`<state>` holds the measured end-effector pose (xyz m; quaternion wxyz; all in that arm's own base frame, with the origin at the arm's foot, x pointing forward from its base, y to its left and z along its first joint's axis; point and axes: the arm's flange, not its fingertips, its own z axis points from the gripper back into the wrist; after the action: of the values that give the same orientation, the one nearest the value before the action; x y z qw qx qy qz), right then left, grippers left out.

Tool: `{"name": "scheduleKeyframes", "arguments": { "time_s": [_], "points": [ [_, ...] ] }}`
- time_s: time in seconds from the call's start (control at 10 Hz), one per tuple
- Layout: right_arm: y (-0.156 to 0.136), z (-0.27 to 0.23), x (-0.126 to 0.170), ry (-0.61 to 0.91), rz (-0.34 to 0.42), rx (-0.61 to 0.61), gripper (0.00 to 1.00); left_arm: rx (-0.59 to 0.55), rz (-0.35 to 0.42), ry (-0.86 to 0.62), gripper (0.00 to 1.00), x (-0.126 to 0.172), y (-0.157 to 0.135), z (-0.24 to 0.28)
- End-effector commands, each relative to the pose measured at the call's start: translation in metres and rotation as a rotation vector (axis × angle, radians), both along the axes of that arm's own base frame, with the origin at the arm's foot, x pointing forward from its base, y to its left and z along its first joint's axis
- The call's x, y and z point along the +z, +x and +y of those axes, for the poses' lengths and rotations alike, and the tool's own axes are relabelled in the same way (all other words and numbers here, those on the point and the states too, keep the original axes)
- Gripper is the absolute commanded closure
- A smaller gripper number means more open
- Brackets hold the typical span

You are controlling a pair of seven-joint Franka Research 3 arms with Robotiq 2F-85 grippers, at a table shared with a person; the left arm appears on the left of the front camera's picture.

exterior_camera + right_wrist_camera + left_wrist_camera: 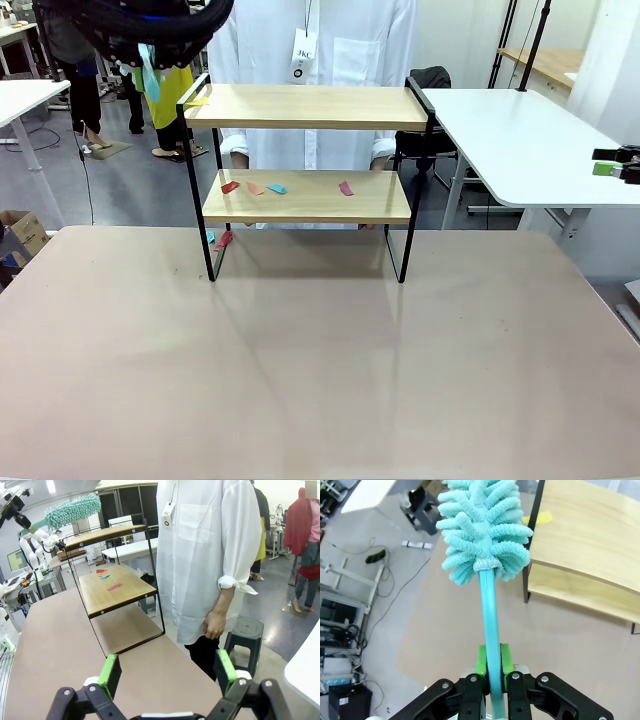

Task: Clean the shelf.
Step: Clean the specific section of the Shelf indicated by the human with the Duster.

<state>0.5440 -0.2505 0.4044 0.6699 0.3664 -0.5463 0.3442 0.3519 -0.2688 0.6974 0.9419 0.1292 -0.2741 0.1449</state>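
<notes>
**Top board first: bring the duster in over the rail**

Your left gripper (490, 680) is clenched on the duster (485, 530). Its green pads pinch the teal handle from both sides, and the fluffy head points away from the wrist. It hangs high, above and just outside the left end of the shelf (305, 108). The shelf stands at the far middle of the table (320, 380), directly in front of the person (330, 40) in the white shirt. Your right gripper (167, 677) is released, its jaws wide with nothing between them, off the table's right side and well apart from the shelf.

The step in hand looks like getting the head down onto the top board (590, 530). A yellow scrap (543, 517) lies at that board's left end, near the raised black rail (193, 88). Four coloured scraps (276, 188) sit on the lower board (305, 208), and two stray bits (222, 240) lie on the table by the left legs.

Carry the head over the rail, not into it. Lower it until the fibres only just flatten, because the thin frame will probably slide if you press hard. The rails close both ends, so draw each stroke across the board and off its near edge, away from the person. For the lower board you will likely need the handle close to level so the head fits between the tiers.
</notes>
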Motion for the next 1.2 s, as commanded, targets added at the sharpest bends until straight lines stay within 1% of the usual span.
{"name": "scheduleKeyframes", "arguments": {
  "time_s": [0.0, 0.1, 0.2, 0.3, 0.4, 0.6, 0.8, 1.1],
  "points": [
    [0.000, 0.002, 0.002, 0.001, -0.004, 0.002, 0.00, 0.007, 0.006, 0.021, 0.87, 0.005, 0.001, 0.001],
    [0.000, 0.002, 0.002, 0.001, -0.004, 0.002, 0.00, 0.007, 0.006, 0.021, 0.87, 0.005, 0.001, 0.001],
    [0.000, 0.002, 0.002, 0.001, -0.004, 0.002, 0.00, 0.004, 0.012, 0.007, 0.87, -0.003, 0.002, 0.000],
    [0.000, 0.002, 0.002, 0.001, -0.004, 0.002, 0.00, -0.004, -0.034, -0.018, 0.87, 0.003, 0.001, -0.005],
    [0.000, 0.002, 0.002, 0.001, -0.004, 0.002, 0.00, -0.056, -0.060, -0.057, 0.87, 0.005, -0.002, -0.002],
    [0.000, 0.002, 0.002, 0.001, -0.004, 0.002, 0.00, -0.189, -0.101, -0.140, 0.87, 0.011, -0.009, 0.014],
    [0.000, 0.002, 0.002, 0.001, -0.004, 0.002, 0.00, -0.403, -0.125, -0.231, 0.87, 0.015, -0.019, 0.035],
    [0.000, 0.002, 0.002, 0.001, -0.004, 0.002, 0.00, -0.682, -0.129, -0.345, 0.87, 0.021, -0.030, 0.067]
  ]
}}
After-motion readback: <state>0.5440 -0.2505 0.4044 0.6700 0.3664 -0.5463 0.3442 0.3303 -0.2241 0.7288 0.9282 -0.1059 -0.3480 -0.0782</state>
